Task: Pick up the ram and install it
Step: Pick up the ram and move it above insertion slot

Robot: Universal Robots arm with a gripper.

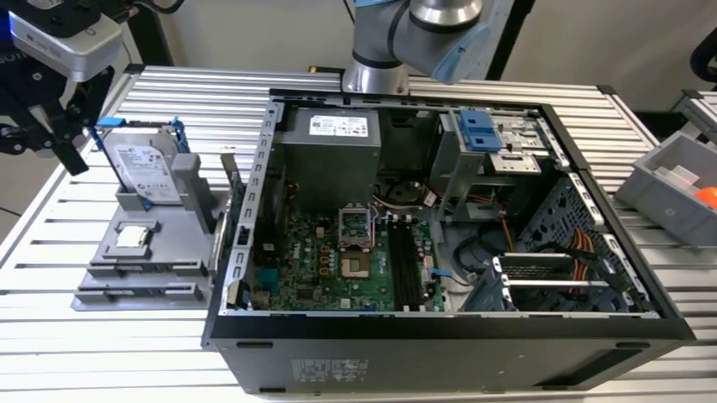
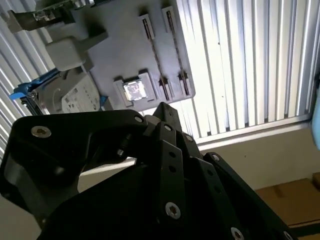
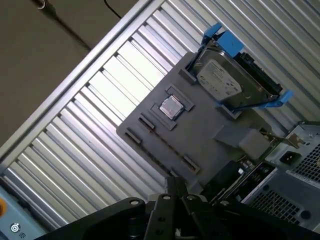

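Over the slatted metal table [image 1: 112, 353], the end effector [image 2: 165, 109] hovers closed near the grey tray [image 1: 168, 243].

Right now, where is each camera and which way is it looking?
Exterior view: off the arm, looking down at the open black computer case on the slatted metal table; the silver-and-blue robot arm shows behind it.
First wrist view: on the arm, looking down past the black gripper at the flat grey parts holder.
Second wrist view: also on the arm, looking past the gripper at that holder from another side.
Shared: all three show the holder's silver hard drive in a blue bracket and small square silver chip.
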